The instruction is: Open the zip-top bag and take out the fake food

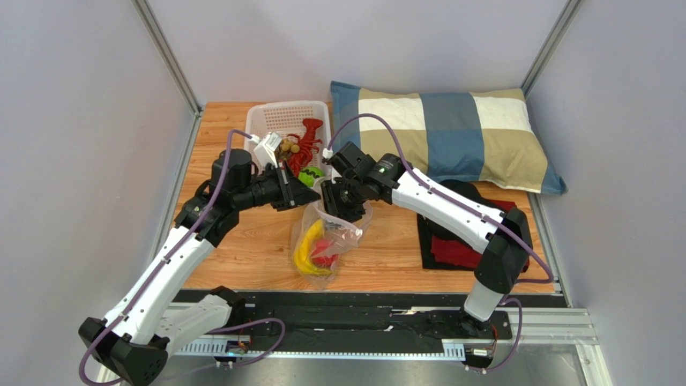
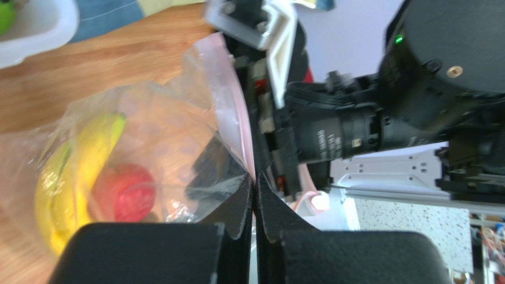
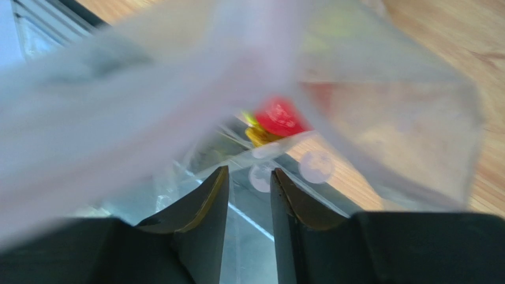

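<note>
Top external view: clear dotted plastic zip-top bag (image 1: 338, 229) stands mid-bench, bare wooden bench (image 1: 241, 257) left of it, white mesh plastic basket (image 1: 266, 118) behind. Left hand (image 2: 255, 182) clamps its pink zip strip (image 2: 232, 109); right hand (image 3: 249, 177), jaws apart, sits at the mouth. Yellow plastic banana bunch (image 1: 307, 245), red round fruit (image 1: 326, 259) inside.

Small white print on black arm housing (image 2: 333, 144), too blurred to read

Around your workspace, plain pale grey walls (image 1: 80, 121), silver aluminium corner posts (image 1: 166, 52), a light wooden tabletop (image 1: 250, 251), a blue, cream and tan checked pillow (image 1: 451, 129) at your far right, a folded red cloth (image 1: 455, 251) on a black mat (image 1: 425, 245), soft even light.
</note>
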### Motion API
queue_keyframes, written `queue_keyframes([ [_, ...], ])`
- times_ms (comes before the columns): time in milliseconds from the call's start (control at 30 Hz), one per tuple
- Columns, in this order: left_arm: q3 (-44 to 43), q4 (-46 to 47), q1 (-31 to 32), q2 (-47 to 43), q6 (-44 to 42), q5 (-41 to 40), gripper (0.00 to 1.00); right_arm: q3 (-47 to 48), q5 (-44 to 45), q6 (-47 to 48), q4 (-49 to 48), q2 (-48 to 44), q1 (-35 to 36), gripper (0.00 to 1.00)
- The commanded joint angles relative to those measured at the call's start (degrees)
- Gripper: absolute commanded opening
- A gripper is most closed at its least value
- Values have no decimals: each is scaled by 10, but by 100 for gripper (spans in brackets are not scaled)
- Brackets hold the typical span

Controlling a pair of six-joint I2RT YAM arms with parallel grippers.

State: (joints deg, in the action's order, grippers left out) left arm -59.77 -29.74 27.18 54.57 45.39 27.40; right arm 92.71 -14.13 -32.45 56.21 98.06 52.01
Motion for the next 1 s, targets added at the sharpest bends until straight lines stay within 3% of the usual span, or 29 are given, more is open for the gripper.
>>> queue_keyframes([
  [0,13,121,-2,2,44,49,0,-1,-42,-40,-58,15,6,38],
  [267,31,114,0,26,61,47,0,-125,-40,-77,-251,65,6,48],
  [433,15,22,-1,21,5,-15,0,-148,-73,-47,-264,99,4,49],
  [500,17,3,-1,14,-6,-18,0,-163,-60,-39,-258,92,3,42],
  [567,28,1,-2,6,-4,-20,0,-162,-48,-24,-229,91,1,26],
  [633,39,-1,-2,4,-1,-23,0,-155,-56,6,-210,99,1,33],
  [667,41,-2,-2,4,0,-23,0,-152,-58,12,-190,101,2,46],
  [733,46,-10,-3,5,0,-29,0,-148,-50,20,-179,100,1,59],
  [833,41,-28,-8,12,-8,-28,0,-109,22,67,-111,112,0,63],
  [900,35,-37,-11,12,-15,-31,0,-80,95,102,-37,126,-2,58],
  [933,30,-39,-12,11,-18,-31,0,-82,120,113,-22,130,-2,40],
  [967,26,-41,-12,10,-20,-31,0,-89,144,124,-11,132,-2,29],
])
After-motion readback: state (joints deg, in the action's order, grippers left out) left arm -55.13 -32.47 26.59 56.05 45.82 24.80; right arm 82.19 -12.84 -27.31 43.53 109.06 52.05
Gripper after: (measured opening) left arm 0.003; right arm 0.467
